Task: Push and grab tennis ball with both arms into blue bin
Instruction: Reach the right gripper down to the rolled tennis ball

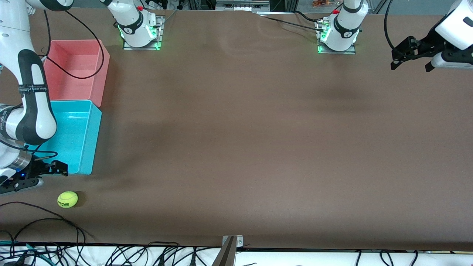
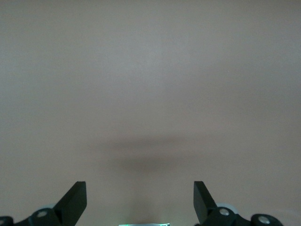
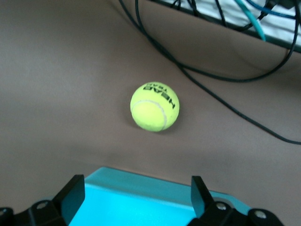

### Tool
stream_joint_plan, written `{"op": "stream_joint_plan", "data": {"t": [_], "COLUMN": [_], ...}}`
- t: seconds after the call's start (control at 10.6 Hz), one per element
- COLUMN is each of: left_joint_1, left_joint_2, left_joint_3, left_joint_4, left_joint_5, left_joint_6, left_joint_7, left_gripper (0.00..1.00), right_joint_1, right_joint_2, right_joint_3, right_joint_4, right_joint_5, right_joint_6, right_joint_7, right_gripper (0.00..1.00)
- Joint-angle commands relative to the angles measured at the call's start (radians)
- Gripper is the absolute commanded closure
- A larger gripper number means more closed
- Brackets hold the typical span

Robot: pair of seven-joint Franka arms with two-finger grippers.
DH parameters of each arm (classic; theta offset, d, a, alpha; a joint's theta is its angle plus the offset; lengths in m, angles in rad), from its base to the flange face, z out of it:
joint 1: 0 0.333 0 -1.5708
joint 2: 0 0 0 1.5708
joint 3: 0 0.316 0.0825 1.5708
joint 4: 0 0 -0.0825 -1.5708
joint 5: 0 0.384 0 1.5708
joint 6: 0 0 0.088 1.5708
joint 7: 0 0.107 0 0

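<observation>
1. Sitting on the brown table (image 1: 236, 147), the ball (image 1: 67, 199) is resting at the right arm's end, nearer the front camera than the blue bin (image 1: 88, 140) and just clear of its near wall; it's also showing in the right wrist view (image 3: 154, 106), logo up.
2. Hovering over the blue bin's near edge, the right gripper (image 1: 35, 173) is spreading its fingers (image 3: 70, 197) wide and gripping nothing; the bin rim (image 3: 141, 181) is lying between gripper and ball.
3. Crossing over the blue bin, the right arm (image 1: 33, 107) is hiding part of its inside.
4. Standing against the blue bin, the pink bin (image 1: 103, 62) is sitting farther from the front camera, touching it or nearly so.
5. Trailing across the table near the ball, black cables (image 1: 48, 218) are running along the near edge; one cable (image 3: 225, 99) is passing just beside the ball, not touching it.
6. Waiting at its own end, the left gripper (image 1: 412, 55) is hanging over bare table, well apart from the ball, fingers (image 2: 73, 202) wide apart and holding nothing.
</observation>
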Motion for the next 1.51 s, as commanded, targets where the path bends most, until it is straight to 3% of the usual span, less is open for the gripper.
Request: {"op": "stream_joint_plan", "data": {"t": [0.0,0.57,1.42], "left_joint_1": [0.006,-0.001,-0.003], "left_joint_2": [0.076,0.098,0.098], "left_joint_3": [-0.014,-0.009,-0.012], "left_joint_4": [0.063,0.089,0.089], "left_joint_5": [0.018,0.01,0.012], "left_joint_6": [-0.036,-0.036,-0.036], "left_joint_7": [-0.018,-0.016,-0.016], "left_gripper": [0.0,0.0,0.0], "right_joint_1": [-0.008,0.021,0.039], "right_joint_2": [0.044,0.192,0.324], "right_joint_3": [0.012,0.022,0.008], "right_joint_4": [0.036,0.219,0.395], "right_joint_5": [0.031,0.031,0.019], "right_joint_6": [0.065,0.082,0.077], "right_joint_7": [0.003,0.035,0.026], "right_gripper": [0.0,0.0,0.0]}}
